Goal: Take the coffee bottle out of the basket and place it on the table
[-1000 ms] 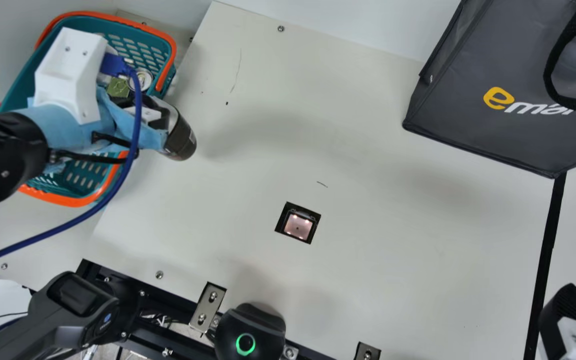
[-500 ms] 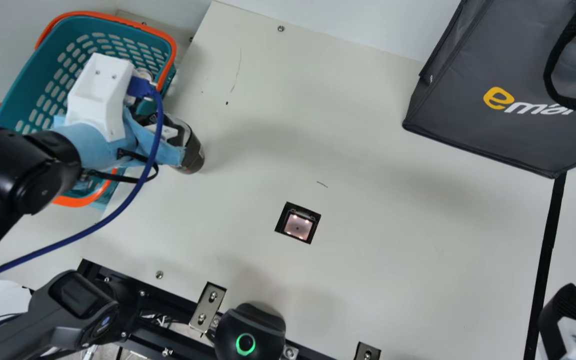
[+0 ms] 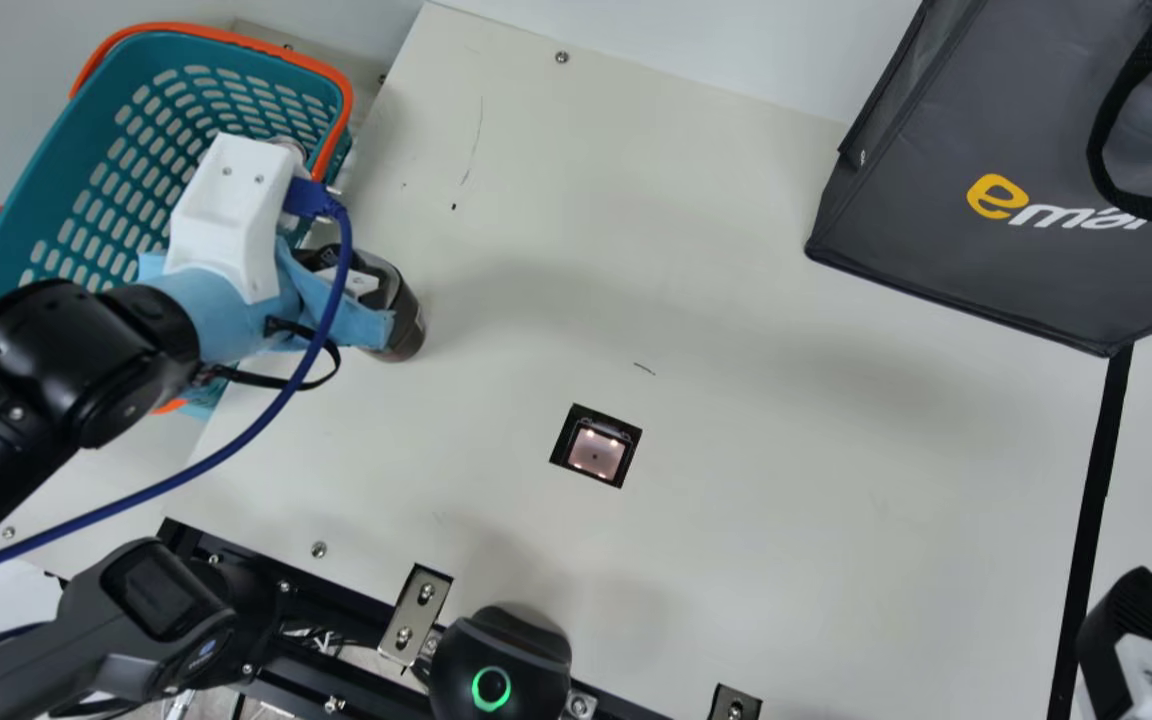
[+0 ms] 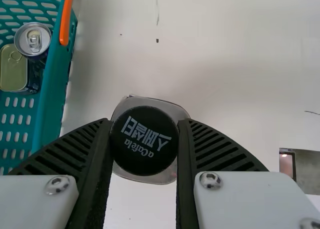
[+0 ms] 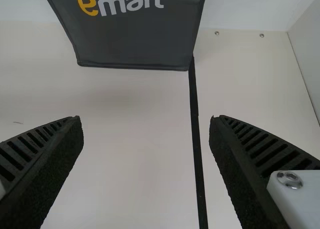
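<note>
Your left gripper (image 4: 144, 122) has its two fingers parted only by the width of the coffee bottle (image 4: 144, 140), clamped on either side just below the black cap. In the main view it has swung out from over the basket (image 3: 211, 33) towards four o'clock, carrying the bottle along, though less far over the latest interval. The bottle now hangs or stands over the worktop (image 3: 756, 450), outside the basket, which sits close by at its ten o'clock. So the taking-out looks done; what remains, I judge, is to set the base down flat and let go.

Farther out, the scanner window (image 3: 596, 452) lies at the bottle's four o'clock and the grey shopping bag (image 3: 916, 220) well apart, between two and three. Your right gripper (image 5: 145, 120) is spread wide and has hold of nothing.

You can't tell whether the base touches the worktop: the left wrist view looks down onto the cap. In the main view the blue wrapping (image 3: 216, 315) and the blue cable (image 3: 236, 440) hide your grip, the arm covers the basket's near end, and the right gripper is cut off at four o'clock.
</note>
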Motion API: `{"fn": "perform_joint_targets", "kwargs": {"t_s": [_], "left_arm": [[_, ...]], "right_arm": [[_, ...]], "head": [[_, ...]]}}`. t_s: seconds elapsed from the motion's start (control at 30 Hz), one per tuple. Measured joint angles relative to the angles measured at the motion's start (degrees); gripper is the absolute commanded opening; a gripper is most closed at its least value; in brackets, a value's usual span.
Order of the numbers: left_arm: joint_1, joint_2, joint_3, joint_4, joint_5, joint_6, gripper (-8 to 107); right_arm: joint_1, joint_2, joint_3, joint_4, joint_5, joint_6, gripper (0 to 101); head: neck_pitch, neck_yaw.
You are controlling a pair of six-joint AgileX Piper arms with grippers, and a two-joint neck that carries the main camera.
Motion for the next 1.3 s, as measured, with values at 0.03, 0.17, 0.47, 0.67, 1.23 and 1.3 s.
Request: {"fn": "perform_joint_targets", "kwargs": {"t_s": [0.03,0.17,0.47,0.67,1.23,1.3], "left_arm": [[-0.2,0.0,0.3,0.3,0.0,-0.4,10],[-1.0,0.0,0.6,1.1,-0.3,-2.2,14],[-2.7,0.2,0.9,2.9,-0.2,-5.2,44],[-3.3,0.3,1.0,3.8,-0.1,-6.4,64],[-3.7,0.9,-0.2,5.2,0.5,-8.1,77],[-3.6,0.9,-0.4,5.3,0.6,-8.1,79]], "right_arm": [[0.0,0.0,0.0,0.0,0.0,0.0,91],[0.0,0.0,0.0,0.0,0.0,0.0,91],[0.0,0.0,0.0,0.0,0.0,0.0,91],[0.0,0.0,0.0,0.0,0.0,0.0,91],[0.0,0.0,0.0,0.0,0.0,0.0,91],[0.0,0.0,0.0,0.0,0.0,0.0,91]], "head": [[0.0,0.0],[0.0,0.0],[0.0,0.0],[0.0,0.0],[0.0,0.0],[0.0,0.0]]}}
